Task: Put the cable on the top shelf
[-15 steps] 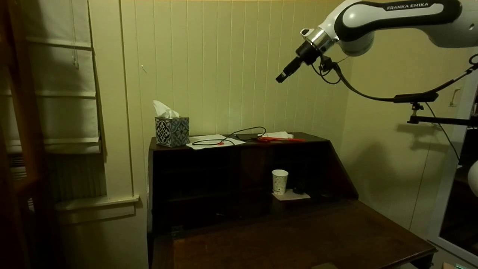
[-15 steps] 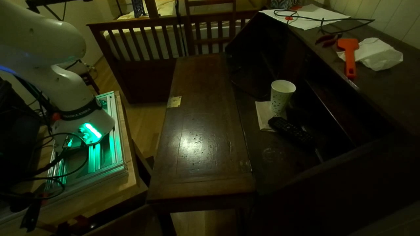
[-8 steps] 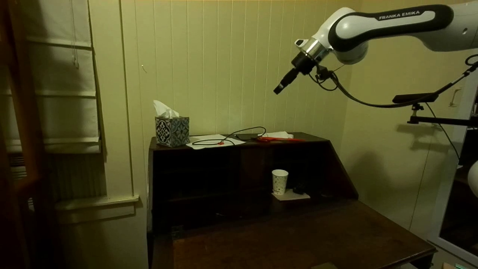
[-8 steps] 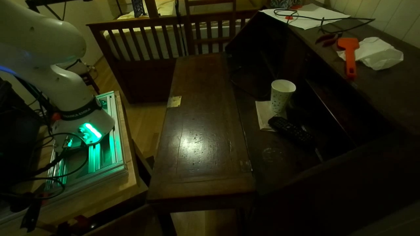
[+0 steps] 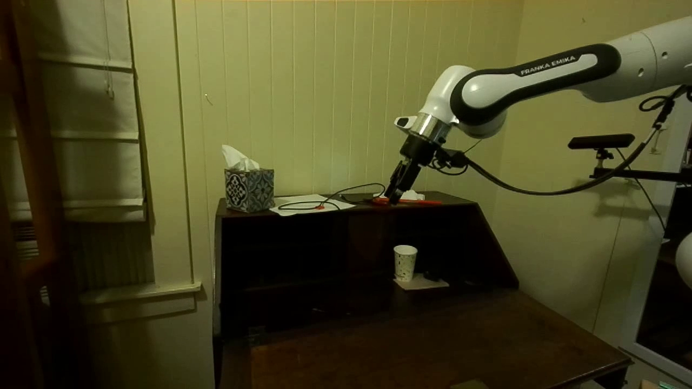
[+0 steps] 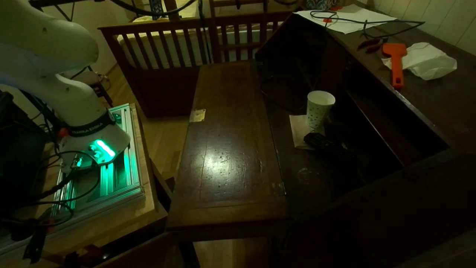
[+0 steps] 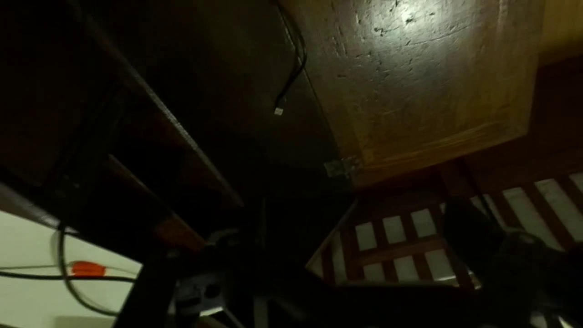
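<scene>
The hand point(image 5: 393, 198), seemingly unclenched, hangs midair; a black USB cable point(image 7: 303, 59) lies at the counter's point(image 6: 230, 130) inner edge.

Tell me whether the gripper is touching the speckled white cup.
Apart. An exterior view shows it: the gripper appears level with the top shelf, and a plain dark gap separates it from the speckled white cup below.

A thin dark cable point(image 7: 299, 71) with a pale plug point(image 7: 278, 111) lies bent on the bench point(image 7: 410, 91) well below the fingers point(image 5: 410, 177); another dark cord point(image 7: 41, 276), loosely looped, rests on the top shelf point(image 5: 454, 199), a long brown board behind the fingers in an exterior view
</scene>
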Controlling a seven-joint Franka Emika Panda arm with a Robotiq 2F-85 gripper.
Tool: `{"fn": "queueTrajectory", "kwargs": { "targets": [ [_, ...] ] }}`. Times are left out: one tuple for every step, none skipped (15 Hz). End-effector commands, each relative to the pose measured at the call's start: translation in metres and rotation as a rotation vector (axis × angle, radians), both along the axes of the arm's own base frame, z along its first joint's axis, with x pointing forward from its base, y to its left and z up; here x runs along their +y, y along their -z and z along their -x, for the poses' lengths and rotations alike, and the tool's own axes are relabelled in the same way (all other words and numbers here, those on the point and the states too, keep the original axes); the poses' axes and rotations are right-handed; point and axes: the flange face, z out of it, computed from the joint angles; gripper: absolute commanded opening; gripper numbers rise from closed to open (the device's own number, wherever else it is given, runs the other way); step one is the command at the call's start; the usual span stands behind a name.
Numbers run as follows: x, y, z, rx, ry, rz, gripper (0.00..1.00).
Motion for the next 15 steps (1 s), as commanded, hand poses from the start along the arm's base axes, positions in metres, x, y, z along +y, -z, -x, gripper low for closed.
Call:
{"fn": "queueTrajectory", "kwargs": {
  "targets": [
    [0.021,0.035,-0.008,-0.014,-0.098,0.064,1.0],
    [0.023,0.044,-0.014,-0.04,-0.113,0.084,1.0],
    [0.025,0.052,-0.019,-0.061,-0.124,0.09,1.0],
    [0.03,0.062,-0.024,-0.08,-0.135,0.093,1.0],
    [0.034,0.072,-0.028,-0.097,-0.151,0.101,1.0],
    [0.04,0.084,-0.029,-0.096,-0.176,0.112,1.0],
    [0.047,0.096,-0.03,-0.09,-0.204,0.117,1.0],
    [0.055,0.107,-0.03,-0.076,-0.217,0.113,1.0],
    [0.059,0.116,-0.031,-0.069,-0.232,0.112,1.0],
    [0.052,0.107,-0.033,-0.064,-0.204,0.08,1.0],
    [0.058,0.115,-0.033,-0.06,-0.218,0.084,1.0],
    [0.062,0.119,-0.034,-0.059,-0.225,0.087,1.0],
    [0.064,0.12,-0.034,-0.059,-0.228,0.088,1.0],
    [0.063,0.12,-0.034,-0.061,-0.228,0.091,1.0],
    [0.061,0.119,-0.034,-0.062,-0.228,0.094,1.0]
  ]
}}
